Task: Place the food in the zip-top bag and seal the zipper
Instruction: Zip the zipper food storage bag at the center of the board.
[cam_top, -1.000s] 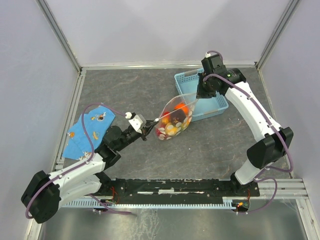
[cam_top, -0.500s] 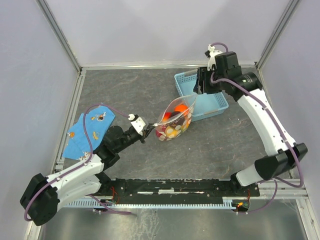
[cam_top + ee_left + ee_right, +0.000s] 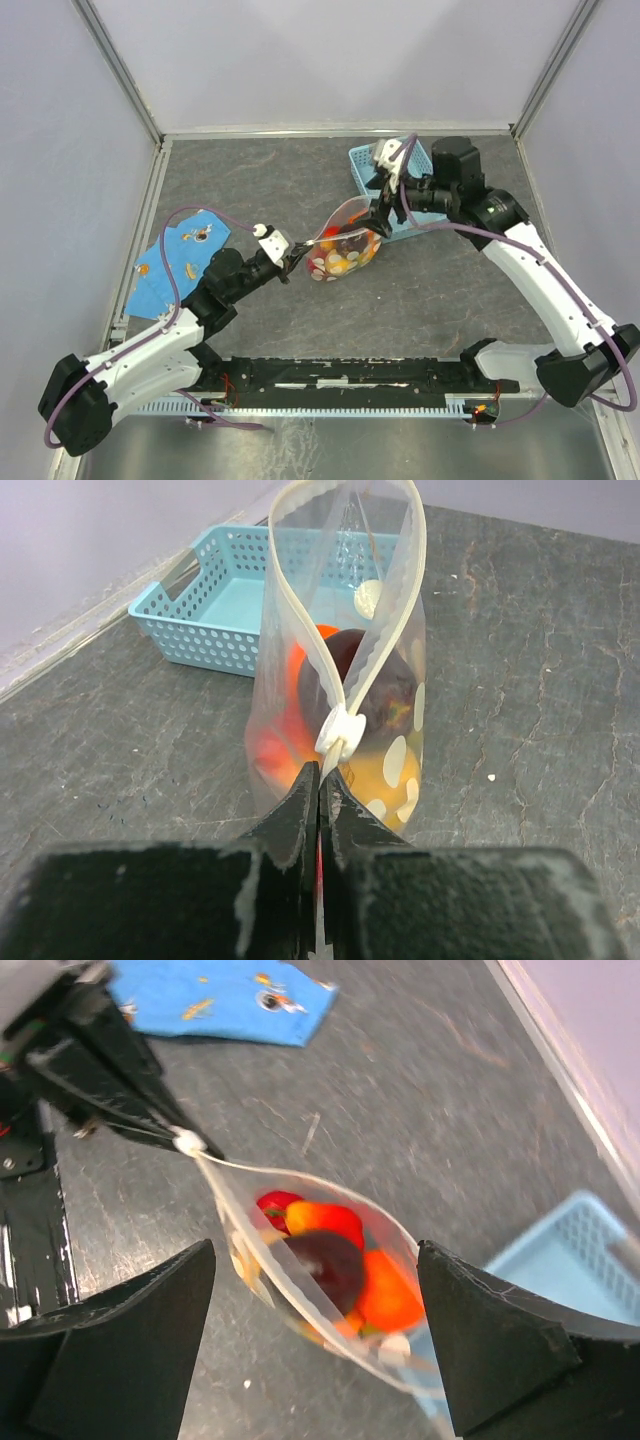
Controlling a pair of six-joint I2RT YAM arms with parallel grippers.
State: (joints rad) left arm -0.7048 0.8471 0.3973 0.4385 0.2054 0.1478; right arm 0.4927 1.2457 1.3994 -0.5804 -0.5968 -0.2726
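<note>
The overhead view looks down from behind; both wrist views closely face the zip-top bag [image 3: 347, 252].

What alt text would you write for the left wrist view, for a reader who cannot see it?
The left gripper pinches the end of an upright, open zip-top bag just below its white slider. Red, orange and dark maroon food sits inside; a light-blue basket stands behind.
</note>
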